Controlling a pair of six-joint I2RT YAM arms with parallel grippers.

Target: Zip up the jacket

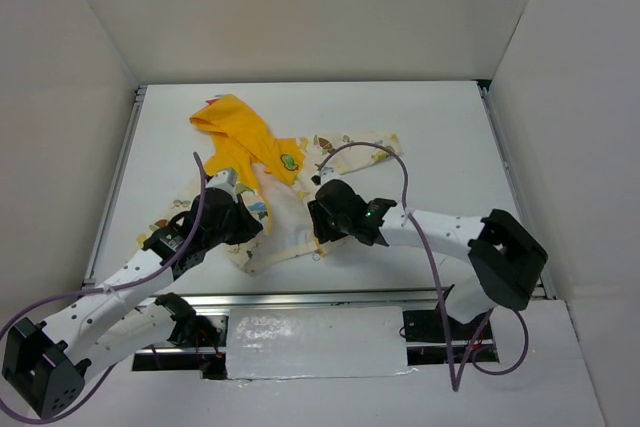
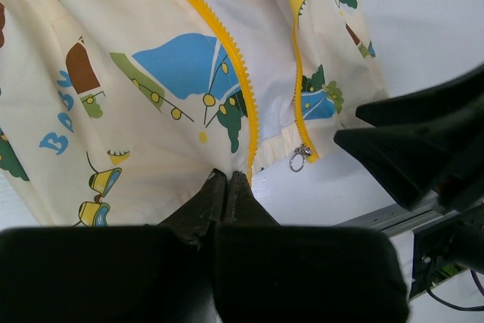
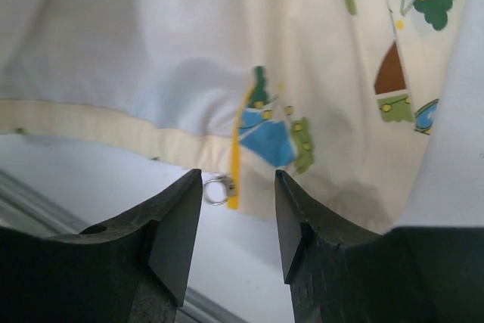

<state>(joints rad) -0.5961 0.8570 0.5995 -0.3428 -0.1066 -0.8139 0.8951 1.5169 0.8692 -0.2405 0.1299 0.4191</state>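
Now noting jacket lying unzipped on table, hem nearest the arms, yellow hood farthest. Judging fabric light, soft, likely bunching without tension at hem. Recording left gripper clamping shut on hem at foot of one row of zipper teeth. Recording right gripper standing partly open, straddling zipper pull; judging that small ring the place to grip, expecting it slippery.

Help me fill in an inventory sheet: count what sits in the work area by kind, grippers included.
jacket: 1
grippers: 2 (left gripper, right gripper)
Total: 3
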